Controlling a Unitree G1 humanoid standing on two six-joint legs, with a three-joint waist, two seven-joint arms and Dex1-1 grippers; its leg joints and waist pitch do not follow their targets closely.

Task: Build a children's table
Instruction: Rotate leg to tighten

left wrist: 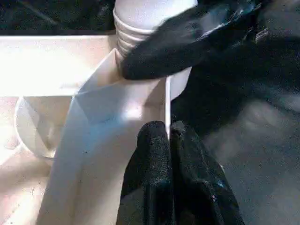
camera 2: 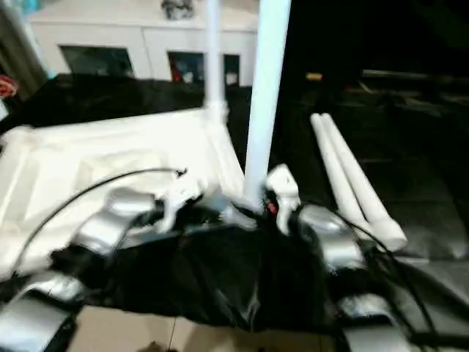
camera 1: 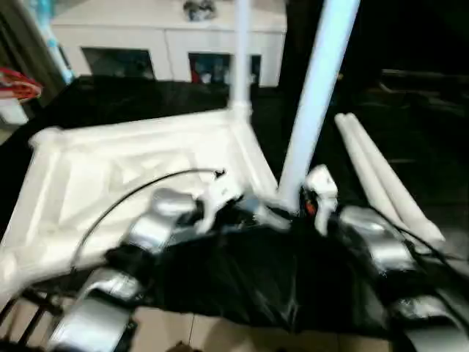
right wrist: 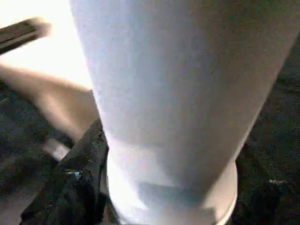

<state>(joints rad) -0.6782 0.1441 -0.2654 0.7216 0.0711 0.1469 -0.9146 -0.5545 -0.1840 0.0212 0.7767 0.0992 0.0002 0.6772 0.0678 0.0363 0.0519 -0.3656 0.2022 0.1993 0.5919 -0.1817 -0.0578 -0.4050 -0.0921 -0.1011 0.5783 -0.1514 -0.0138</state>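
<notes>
Your table top lies upside down on the black-covered surface, one leg upright in its far corner socket, another leg standing at the near corner. Your left gripper is pressed together on the top's rim wall beside that socket. Your right gripper sits at that leg's base; I cannot tell its finger state. Two spare legs lie to the right.

One upturned tabletop is seen. Four legs are counted: two stood upright in its corner sockets, two laid loose beside it.
</notes>
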